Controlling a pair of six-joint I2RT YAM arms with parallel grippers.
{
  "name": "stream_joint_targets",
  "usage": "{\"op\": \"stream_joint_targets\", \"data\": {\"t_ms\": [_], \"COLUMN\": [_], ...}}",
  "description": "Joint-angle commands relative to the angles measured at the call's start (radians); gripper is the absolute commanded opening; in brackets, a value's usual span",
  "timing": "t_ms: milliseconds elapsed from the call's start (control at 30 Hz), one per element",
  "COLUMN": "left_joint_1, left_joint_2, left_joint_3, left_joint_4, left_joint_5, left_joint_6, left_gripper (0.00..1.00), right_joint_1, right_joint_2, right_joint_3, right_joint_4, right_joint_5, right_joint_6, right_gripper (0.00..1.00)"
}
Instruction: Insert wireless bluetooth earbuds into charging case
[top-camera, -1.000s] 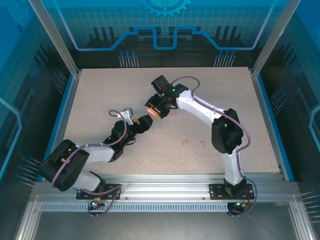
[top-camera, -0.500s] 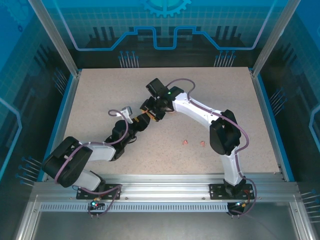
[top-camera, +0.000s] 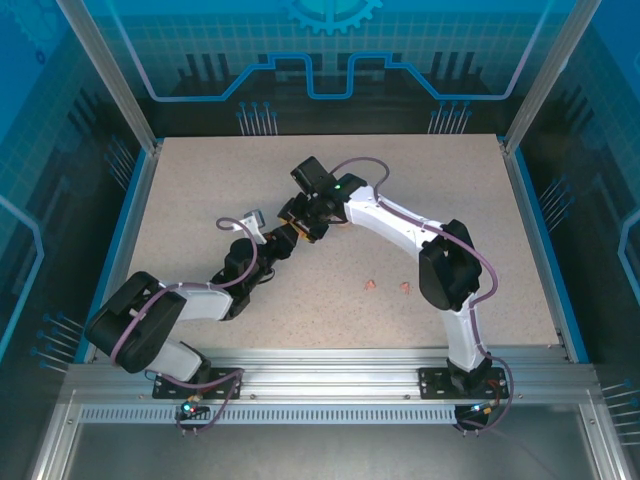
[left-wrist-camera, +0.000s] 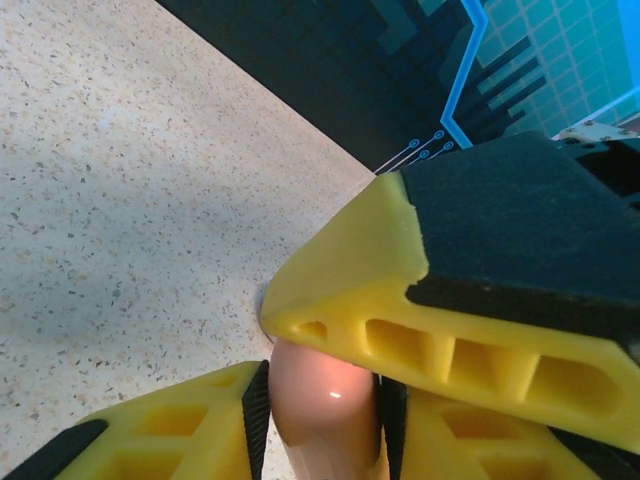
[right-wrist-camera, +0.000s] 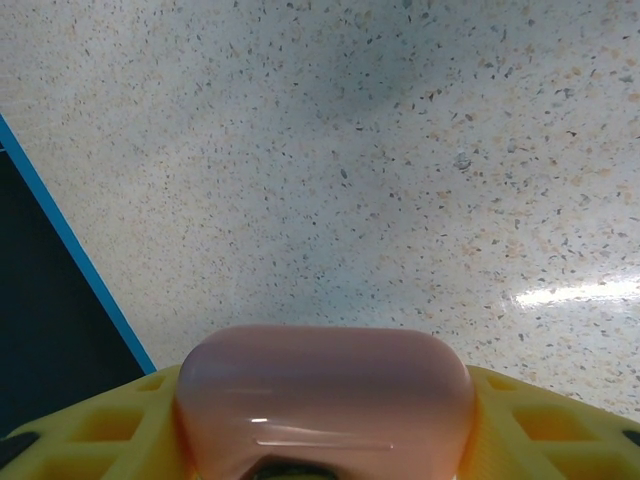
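The left claw and the right claw meet tip to tip over the middle of the speckled counter, a little left of centre. The left arm reaches in low from the near left corner. The right arm arches over from the near right, with a small green light lit near its wrist.

In the right wrist view the right claw is pinching a glossy pink case across its width. Its yellow fingers sit tight against both ends, and the case hangs above bare counter with a blue edge strip on the left.

In the left wrist view the left claw's two yellow fingers are closing their black pads in on either side of a smooth pink rounded piece, but it is not yet pinching that piece. One finger of the right claw, yellow with a black pad, lies across just above, touching or nearly touching the piece. This piece is the same case that the right claw holds.

Two earbuds lie loose on the counter, well apart from both claws and near the right arm's elbow. One earbud is to the left and the other earbud is just beside it to the right. Both are tiny and pink.

The case, the claws and the arms carry no lettering clear enough to read. The back wall has a blue gear drawing and circuit-like lines.
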Motion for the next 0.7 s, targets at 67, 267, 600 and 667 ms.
{"op": "stream_joint_targets", "data": {"t_ms": [67,267,600,667], "left_joint_1": [-0.004,-0.005,-0.005,-0.005], "left_joint_2": [0.028,0.042,0.046,0.046], "left_joint_3": [0.022,0.019,0.013,0.014], "left_joint_4": [0.017,0.025,0.026,0.023], "left_joint_5": [-0.021,-0.01,0.002,0.01], "left_joint_6": [0.007,-0.003,-0.004,-0.003], "left_gripper": [0.31,0.22,0.07,0.13], "right_joint_1": [0.016,0.016,0.016,0.016], "right_joint_2": [-0.013,-0.013,-0.028,-0.03], "right_joint_3": [0.004,0.004,-0.006,-0.004], "right_joint_4": [0.009,0.02,0.033,0.034], "right_joint_5": [-0.032,-0.039,-0.04,-0.04], "right_joint_6": [0.018,0.023,0.031,0.031], "right_gripper": [0.4,0.4,0.4,0.4]}}
